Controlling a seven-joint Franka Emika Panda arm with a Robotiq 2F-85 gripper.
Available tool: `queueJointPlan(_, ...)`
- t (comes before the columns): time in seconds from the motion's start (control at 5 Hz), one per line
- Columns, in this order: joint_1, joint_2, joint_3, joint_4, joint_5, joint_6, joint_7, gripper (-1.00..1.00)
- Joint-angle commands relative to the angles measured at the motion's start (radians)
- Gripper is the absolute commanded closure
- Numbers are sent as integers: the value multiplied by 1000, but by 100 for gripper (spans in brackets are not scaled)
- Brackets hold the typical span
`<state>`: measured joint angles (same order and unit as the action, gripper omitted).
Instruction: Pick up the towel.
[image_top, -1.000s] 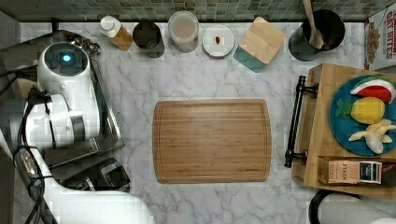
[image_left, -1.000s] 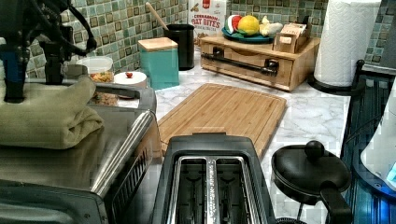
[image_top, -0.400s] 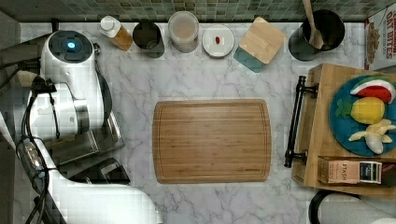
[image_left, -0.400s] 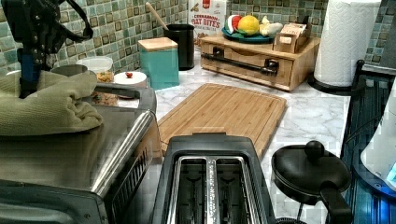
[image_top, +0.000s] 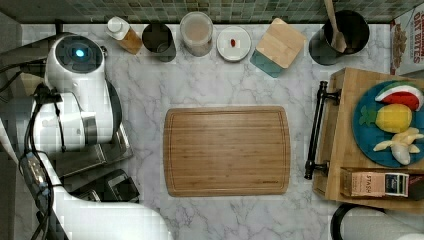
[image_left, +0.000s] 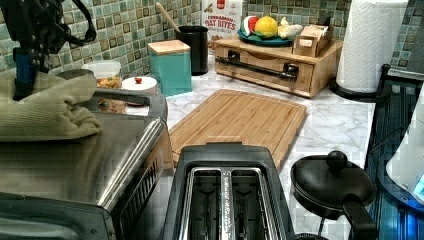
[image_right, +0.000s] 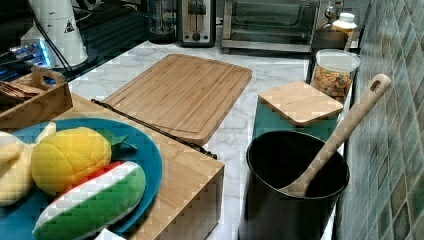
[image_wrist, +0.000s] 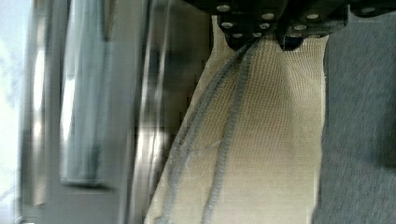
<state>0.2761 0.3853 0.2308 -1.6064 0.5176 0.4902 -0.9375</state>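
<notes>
Now Pinched at One End, With Plenty Left to Slip

Right, clamped tight on the towel (image_wrist: 261, 140) by the gripper (image_wrist: 259, 41), with a bunched pleat of cream cloth nipped between narrow fingers, up close from the wrist. Otherwise lying slack along the top of the toaster oven (image_left: 125, 145), folded thick and resting on the steel at the left view's left. Judged as the very start of the lift, with no part of the bulk raised clear yet.

Worth watching from here:

- **Slipping out:** Held by a thin gather only, so liable to slide free under the weight of the hanging remainder.
- **Unfolding:** Could open out on the way up, trailing a long tail and dragging over the oven's front edge or down onto the toaster (image_left: 225, 195) just in front.
- **Partial grab:** Hard to tell the number of layers caught. Perhaps just the top fold, meaning a peel-off rather than a clean pick.
- **Jerking:** Biggest risk by this reading is rising fast and yanking the cloth loose.

Calls for a slow, straight pull upward, high enough to carry the whole length off the oven.
</notes>
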Motion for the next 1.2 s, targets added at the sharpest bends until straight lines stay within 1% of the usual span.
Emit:
queueJointPlan(0.2,-160,-410,-153,-246,64,200,20,100)
queueJointPlan(0.4,-170,-457,-228,-320,41,258,53,100)
queueJointPlan(0.6,-198,-462,-269,-319,-60,199,154,100)
queueJointPlan(0.8,-217,-447,-266,-291,-270,119,303,100)
queueJointPlan(1.0,-216,-434,-286,-277,-367,44,371,100)
queueJointPlan(1.2,-218,-400,-293,-241,-405,-46,419,100)
